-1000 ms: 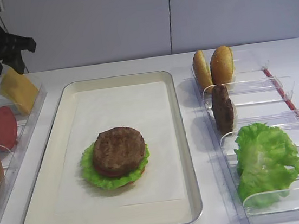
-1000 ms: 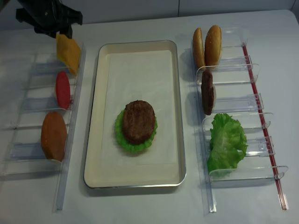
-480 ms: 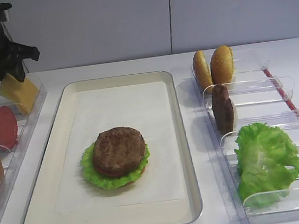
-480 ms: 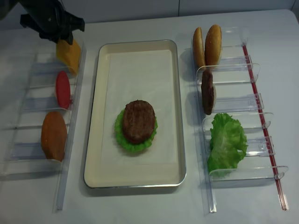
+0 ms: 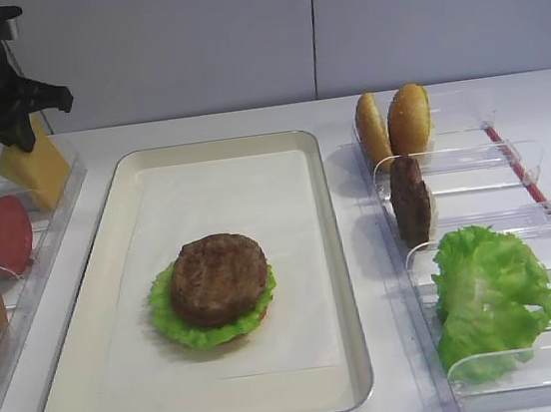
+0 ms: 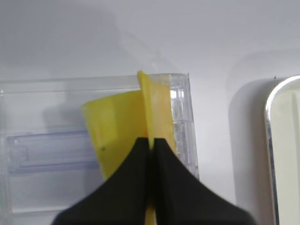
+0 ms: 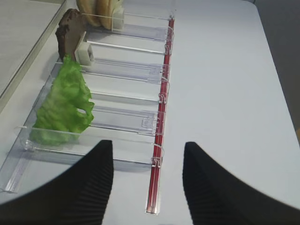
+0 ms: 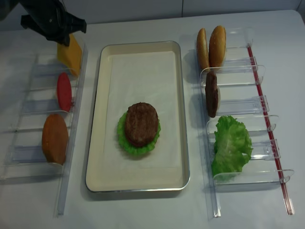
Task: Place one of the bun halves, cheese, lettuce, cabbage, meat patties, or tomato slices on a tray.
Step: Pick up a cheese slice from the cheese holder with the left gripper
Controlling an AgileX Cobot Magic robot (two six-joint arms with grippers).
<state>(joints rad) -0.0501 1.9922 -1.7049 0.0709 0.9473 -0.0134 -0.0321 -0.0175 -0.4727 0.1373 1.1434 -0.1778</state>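
2 claws are recorded. The left claw (image 6: 151, 154) is seen pressed together on the upper edge of the cheese (image 6: 123, 126), which is pinched between its black fingers (image 6: 133, 178) while the slice stands tilted in the far compartment of the left clear rack (image 8: 47, 114). The right claw (image 7: 147, 173) is held spread and empty above the near end of the right clear rack (image 7: 131, 70).

1 tomato slice (image 8: 64, 91) is stood on edge in the compartment next nearer than the cheese, and 1 bun half (image 8: 55, 138) in the one nearer still.

1 tray (image 8: 176, 143) is set on the counter (image 8: 143, 210) between the 2 racks; on its paper liner (image 8: 138, 81) a meat patty (image 8: 141, 123) is stacked on lettuce (image 8: 123, 140).

In the right rack, 2 bun halves (image 8: 212, 46) are stood upright at the far end, then 1 upright patty (image 8: 211, 94), then loose lettuce leaves (image 8: 231, 145) nearest.
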